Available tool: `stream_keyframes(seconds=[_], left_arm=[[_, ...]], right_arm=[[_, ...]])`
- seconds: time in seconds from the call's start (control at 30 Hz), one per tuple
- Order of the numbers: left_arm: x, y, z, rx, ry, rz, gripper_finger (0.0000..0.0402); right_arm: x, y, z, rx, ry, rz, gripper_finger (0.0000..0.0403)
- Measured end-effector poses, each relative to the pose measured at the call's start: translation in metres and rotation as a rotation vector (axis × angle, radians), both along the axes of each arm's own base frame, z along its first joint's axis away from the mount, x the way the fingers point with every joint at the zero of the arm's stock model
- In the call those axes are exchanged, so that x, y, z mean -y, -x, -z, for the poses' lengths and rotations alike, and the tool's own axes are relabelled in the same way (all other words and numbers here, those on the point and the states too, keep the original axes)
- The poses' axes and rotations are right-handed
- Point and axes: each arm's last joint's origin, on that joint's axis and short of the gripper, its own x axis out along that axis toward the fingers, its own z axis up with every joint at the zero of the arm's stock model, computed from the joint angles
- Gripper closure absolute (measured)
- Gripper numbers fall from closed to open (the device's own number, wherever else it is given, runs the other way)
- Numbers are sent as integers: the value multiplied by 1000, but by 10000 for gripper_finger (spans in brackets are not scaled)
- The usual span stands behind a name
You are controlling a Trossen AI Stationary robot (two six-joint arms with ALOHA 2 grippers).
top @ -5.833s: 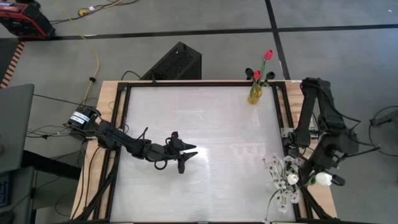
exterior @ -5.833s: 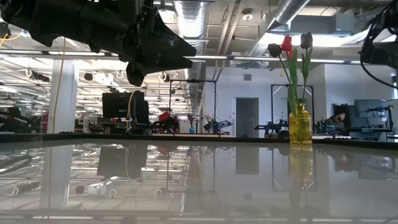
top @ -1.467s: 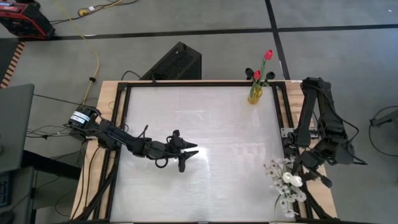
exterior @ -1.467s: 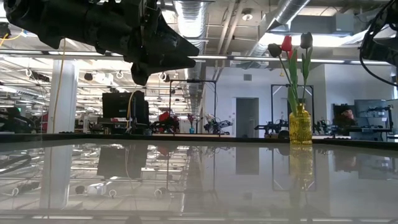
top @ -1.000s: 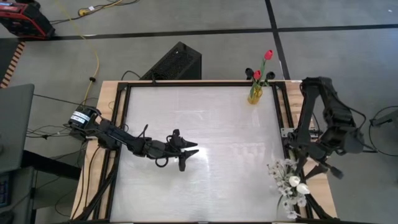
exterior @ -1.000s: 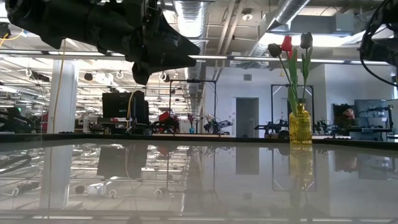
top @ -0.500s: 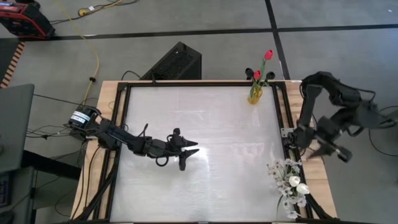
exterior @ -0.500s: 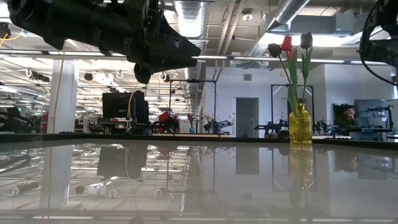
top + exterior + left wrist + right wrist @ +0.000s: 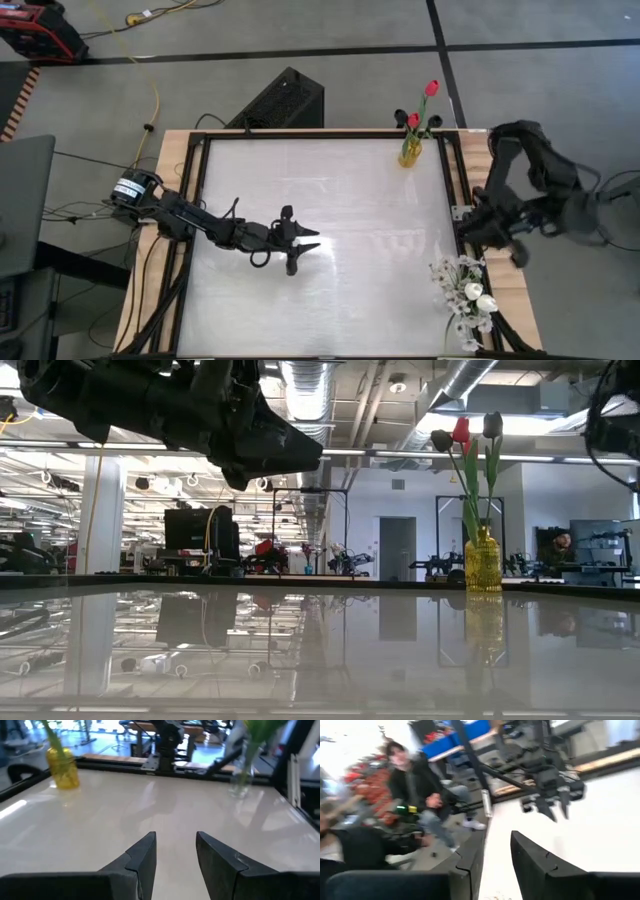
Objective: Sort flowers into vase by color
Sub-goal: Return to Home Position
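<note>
The white table [image 9: 330,190] is seen as before, and the left arm [image 9: 200,222] is found where it was, over the table's left half. The left gripper [image 9: 176,839] is hung above the bare top with its fingers parted and nothing between them. The right arm [image 9: 545,190] is changed the most. Some seconds ago it was bent low over the near right corner with a white tulip carried at its tip. Now it is drawn up and back beside the table's right rail, and the right gripper [image 9: 497,840] is shown with a clear gap between its fingers and nothing held. That tulip is now counted among the white flowers [image 9: 468,295] in the clear vase [image 9: 240,780] at the near right corner. The bunch is made up of pale rounded tulip heads and sprigs of tiny white blossoms [image 9: 443,270] on thin green stems, spread loosely over the vase's mouth. At the far right corner a yellow vase [image 9: 410,152] is stood upright, with red tulips [image 9: 460,430] and dark tulips [image 9: 492,424] borne on long green stems above it. The white bunch is placed nearer the table's front than the right gripper, close to it but apart, and the yellow vase is set well apart from both grippers
</note>
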Motion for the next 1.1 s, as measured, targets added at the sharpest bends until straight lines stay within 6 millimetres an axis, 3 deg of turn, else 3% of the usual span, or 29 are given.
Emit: stream_keyframes(seconds=[0.13,0.33,0.6,0.77,0.87,1.1], left_arm=[[1,0,0,-15,-90,58,275],[1,-1,1,-21,-164,163,275],[1,0,-4,-6,-197,168,275],[-2,11,-27,14,-228,165,275],[-6,24,-48,27,-248,153,275],[-17,65,-92,66,-270,137,275]], right_arm=[[-15,-17,9,-14,62,147,297],[-12,-54,4,-8,81,346,323],[22,-118,3,-39,193,375,347],[44,-154,15,-103,303,302,360],[43,-170,23,-94,381,258,377],[31,-176,68,-18,475,236,386]])
